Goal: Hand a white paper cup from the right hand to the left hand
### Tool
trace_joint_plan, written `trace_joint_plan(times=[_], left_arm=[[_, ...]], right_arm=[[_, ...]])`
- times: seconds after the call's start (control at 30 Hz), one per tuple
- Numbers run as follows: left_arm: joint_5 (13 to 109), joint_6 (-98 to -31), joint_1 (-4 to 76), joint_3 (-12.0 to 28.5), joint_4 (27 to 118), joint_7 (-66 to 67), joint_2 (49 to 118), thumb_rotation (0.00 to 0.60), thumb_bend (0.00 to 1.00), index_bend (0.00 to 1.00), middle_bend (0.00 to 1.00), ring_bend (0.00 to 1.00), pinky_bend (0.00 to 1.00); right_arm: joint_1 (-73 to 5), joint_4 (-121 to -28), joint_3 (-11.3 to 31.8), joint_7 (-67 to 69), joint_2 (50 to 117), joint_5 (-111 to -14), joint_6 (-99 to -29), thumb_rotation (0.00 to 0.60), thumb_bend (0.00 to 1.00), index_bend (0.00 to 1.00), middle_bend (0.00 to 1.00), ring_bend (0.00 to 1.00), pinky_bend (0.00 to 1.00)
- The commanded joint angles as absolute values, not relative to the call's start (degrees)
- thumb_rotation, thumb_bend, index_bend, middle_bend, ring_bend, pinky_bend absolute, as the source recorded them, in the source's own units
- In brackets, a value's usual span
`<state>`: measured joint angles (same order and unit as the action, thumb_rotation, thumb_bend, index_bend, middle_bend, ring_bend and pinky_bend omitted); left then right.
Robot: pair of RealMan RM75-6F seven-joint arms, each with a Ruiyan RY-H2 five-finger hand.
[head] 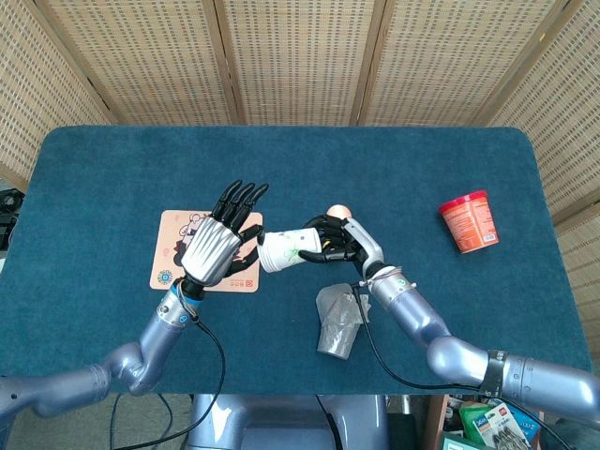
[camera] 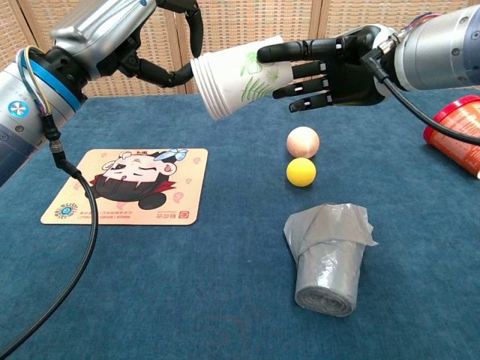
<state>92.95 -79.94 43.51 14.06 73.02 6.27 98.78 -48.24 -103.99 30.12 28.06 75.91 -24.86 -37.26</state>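
chest view: paper cup point(camera: 240, 79) sideways, rim seemingly leftward.

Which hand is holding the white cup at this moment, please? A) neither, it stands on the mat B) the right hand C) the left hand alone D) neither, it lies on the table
B: the right hand grips the cup in the air above the table, while the left hand's fingers are only reaching its rim.
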Motion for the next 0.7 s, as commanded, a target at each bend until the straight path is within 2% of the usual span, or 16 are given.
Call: trace_joint_plan(times=[0.03, 0.47, 0.7], left_arm=[[92.8, -79.8, 43.6, 14.0, 73.0, 6.4, 98.8, 0.600, 0.56, 0.63, 0.00, 0.00, 0.00], [92.5, -80.4, 43.5, 13.5, 72.9, 6.6, 98.6, 0.600, 0.57, 0.68, 0.00, 0.00, 0.00], [93.2, -82.8, 41.5, 12.2, 72.6, 5.0, 96.2, 0.600, 0.57, 0.68, 0.00, 0.00, 0.00]], right_arm=[[-48.0, -103.9, 30.2, 28.4, 75.8, -25.4, -37.0, 0.600, 0.47, 0.58, 0.63, 0.54, 0.64], [-47.2, -103.4, 30.2, 29.3, 75.2, -26.5, -36.9, 0.600, 0.47, 0.58, 0.63, 0.54, 0.64], [-46.5, -102.0, 29.8, 29.1, 74.2, -27.2, -37.2, 0.600, 0.47, 0.58, 0.63, 0.54, 0.64]])
